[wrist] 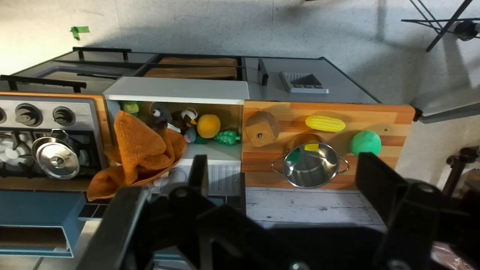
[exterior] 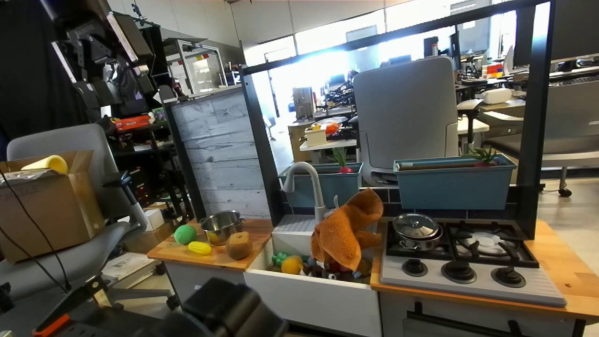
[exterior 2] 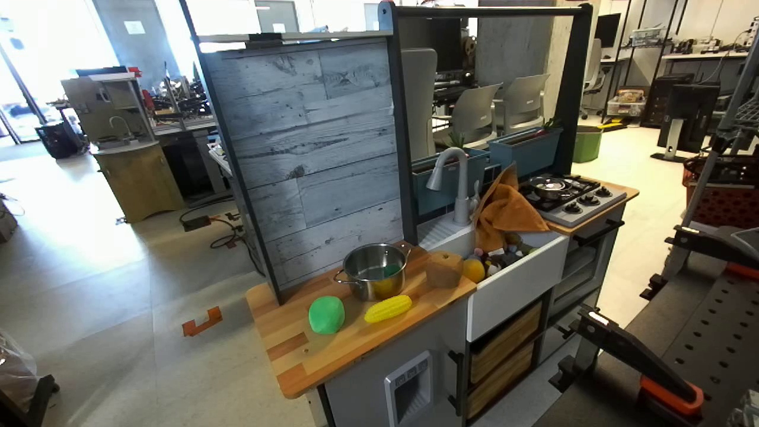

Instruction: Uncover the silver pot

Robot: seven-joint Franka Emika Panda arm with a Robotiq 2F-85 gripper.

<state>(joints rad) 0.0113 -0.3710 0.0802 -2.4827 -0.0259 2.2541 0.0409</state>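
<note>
A small silver pot [exterior: 418,242] stands on the left burner of the toy stove, with a shiny lid [exterior: 415,226] resting on top. The lid also shows in an exterior view [exterior 2: 548,184] and at the left of the wrist view [wrist: 58,160]. A second silver pot [wrist: 310,165], with no lid, stands on the wooden counter; it shows in both exterior views [exterior: 222,226] [exterior 2: 376,271]. My gripper [wrist: 284,161] is open and empty, high above the counter end, away from the lidded pot. In an exterior view the gripper [exterior: 112,91] hangs at the upper left.
An orange towel [exterior: 346,229] drapes over the sink [exterior: 313,290], which holds several toys, beside the tall faucet [exterior: 318,187]. Corn [exterior 2: 388,309], a green ball [exterior 2: 326,315] and a brown block [exterior 2: 444,270] lie on the counter. Blue planters [exterior: 454,185] stand behind the stove.
</note>
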